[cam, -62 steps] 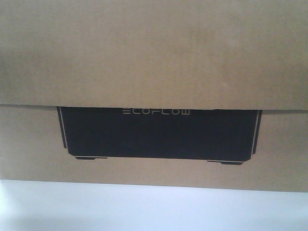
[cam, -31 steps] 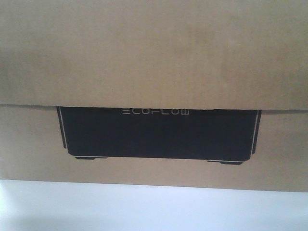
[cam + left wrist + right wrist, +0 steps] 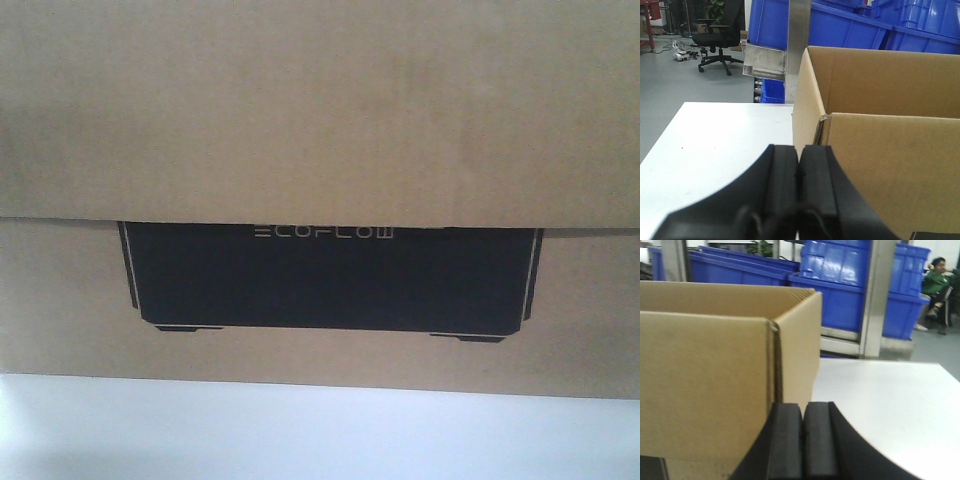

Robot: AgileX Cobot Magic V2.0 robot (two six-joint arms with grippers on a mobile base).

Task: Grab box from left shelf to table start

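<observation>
The brown cardboard box (image 3: 320, 110) with its black ECOFLOW panel fills the front view and stands on the white table (image 3: 320, 430). It also shows in the left wrist view (image 3: 890, 150), open-topped, and in the right wrist view (image 3: 705, 365). My left gripper (image 3: 798, 150) is shut and empty beside the box's left near corner. My right gripper (image 3: 802, 407) is shut and empty beside the box's right near corner. The table shows to the left of the box (image 3: 715, 140) and to its right (image 3: 880, 400).
Blue plastic bins (image 3: 850, 25) stand behind the box on a rack with a steel upright (image 3: 797, 45). More blue bins (image 3: 840, 285) and a steel post (image 3: 875, 300) show at the right. An office chair (image 3: 715, 42) and a seated person (image 3: 940, 285) are on the grey floor.
</observation>
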